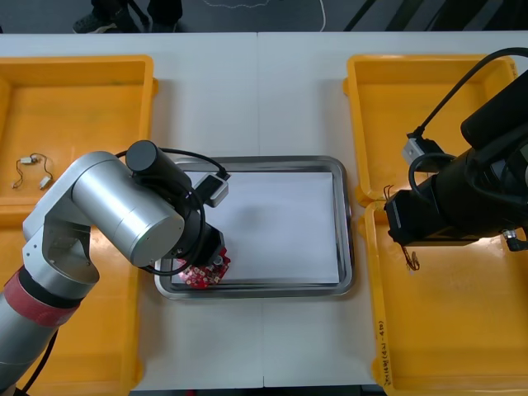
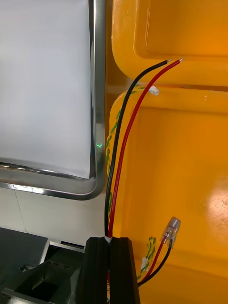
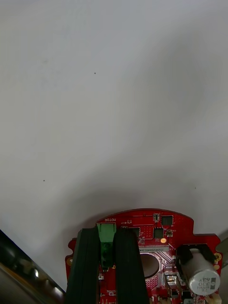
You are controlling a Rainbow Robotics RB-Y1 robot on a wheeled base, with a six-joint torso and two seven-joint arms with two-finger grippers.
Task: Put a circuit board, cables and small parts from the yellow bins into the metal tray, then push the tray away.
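The left tool [image 3: 106, 233] has its fingers [image 3: 87, 266] closed to a narrow gap on the green connector [image 3: 106, 240] at the rim of the round red circuit board [image 3: 156, 247]. The board hangs flat and component side up, over the near left corner of the metal tray [image 1: 350, 247]. Its connector edge points toward the tray's white middle. Whether the board touches the tray floor cannot be told.

The right tool [image 2: 110, 240] is over the near right bin [image 1: 462, 346], just beside the tray's right rim. Its fingers are almost together, pinching the black and red cable [image 2: 121, 142]. The cable runs straight out from the fingertips, and its long axis lies alongside the tray's right rim. Its stripped ends point away from the tool and show against the wall of the far right bin [image 1: 388, 99], where the two bins meet. A green and yellow twisted cable [image 2: 111, 137] hangs from the fingers along with it. The tray sits on the counter [image 1: 289, 99] between the bins.
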